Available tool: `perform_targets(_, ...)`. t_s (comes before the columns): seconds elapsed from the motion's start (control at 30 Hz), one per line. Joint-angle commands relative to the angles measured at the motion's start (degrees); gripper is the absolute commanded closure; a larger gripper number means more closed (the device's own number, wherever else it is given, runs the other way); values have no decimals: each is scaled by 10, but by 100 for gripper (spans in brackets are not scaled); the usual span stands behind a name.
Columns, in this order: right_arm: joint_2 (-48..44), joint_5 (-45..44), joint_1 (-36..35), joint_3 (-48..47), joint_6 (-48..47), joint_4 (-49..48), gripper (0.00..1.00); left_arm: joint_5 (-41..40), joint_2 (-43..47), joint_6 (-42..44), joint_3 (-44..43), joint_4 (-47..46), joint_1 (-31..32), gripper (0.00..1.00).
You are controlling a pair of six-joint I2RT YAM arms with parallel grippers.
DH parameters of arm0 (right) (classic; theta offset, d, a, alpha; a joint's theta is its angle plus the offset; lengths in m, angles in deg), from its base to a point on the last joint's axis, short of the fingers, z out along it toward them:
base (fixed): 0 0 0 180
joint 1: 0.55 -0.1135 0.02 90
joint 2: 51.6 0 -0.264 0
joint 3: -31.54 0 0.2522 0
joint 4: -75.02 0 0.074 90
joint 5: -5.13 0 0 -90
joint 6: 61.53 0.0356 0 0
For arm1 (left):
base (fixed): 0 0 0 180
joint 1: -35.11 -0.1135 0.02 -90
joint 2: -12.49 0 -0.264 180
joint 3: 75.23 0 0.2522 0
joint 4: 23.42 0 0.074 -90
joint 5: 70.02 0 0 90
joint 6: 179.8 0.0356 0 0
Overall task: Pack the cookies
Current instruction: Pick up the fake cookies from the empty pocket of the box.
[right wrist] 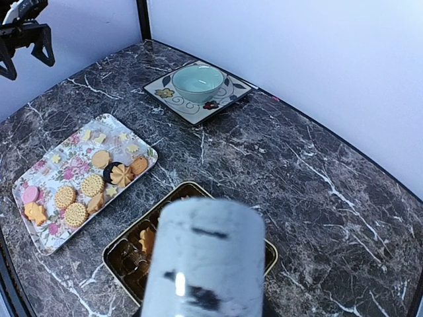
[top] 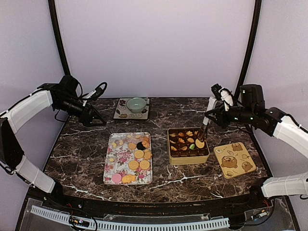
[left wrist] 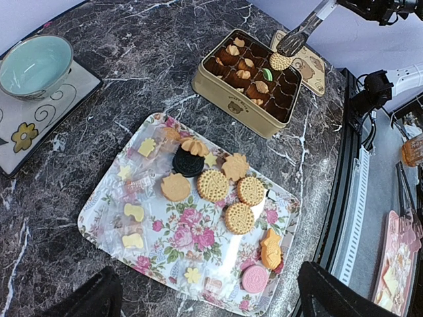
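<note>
Most cookies (left wrist: 213,185) lie on the flowered tray (left wrist: 192,238) at the desk's (left wrist: 132,86) near middle; others fill the tin (left wrist: 231,99) to its right; the left fingers (left wrist: 86,300) gape wide and empty, far left; the right fingers (top: 219,117) — blocked by a blur in their own view — clamp tongs (left wrist: 304,30) pinching a round cookie (left wrist: 280,61) over the tin.

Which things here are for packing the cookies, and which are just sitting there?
For the job: cookies, floral tray, gold tin, tongs in the right gripper, probably the bear lid.
Just sitting there: blue-green bowl, patterned plate under it.
</note>
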State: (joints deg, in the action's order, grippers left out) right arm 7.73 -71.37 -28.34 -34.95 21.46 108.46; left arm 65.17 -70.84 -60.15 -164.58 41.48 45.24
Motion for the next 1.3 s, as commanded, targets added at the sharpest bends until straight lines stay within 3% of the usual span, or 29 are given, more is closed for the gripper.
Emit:
perform_targets(0.0, 16, 46, 1, -41, -61, 5, 100, 11, 6, 10, -8, 24, -1, 5)
perform_targets(0.23, 28, 40, 1, -50, -115, 48, 100, 10, 6, 12, -6, 28, -2, 6)
perform_targets(0.63, 18, 35, 1, -30, -154, 31, 100, 17, 2, 9, -8, 30, -1, 7)
perform_targets(1.07, 66, 82, 1, -57, -233, 46, 100, 16, 1, 10, -9, 33, -2, 8)
perform_targets(1.27, 64, 54, 1, -45, -260, 56, 100, 14, 0, 13, -10, 34, -2, 8)
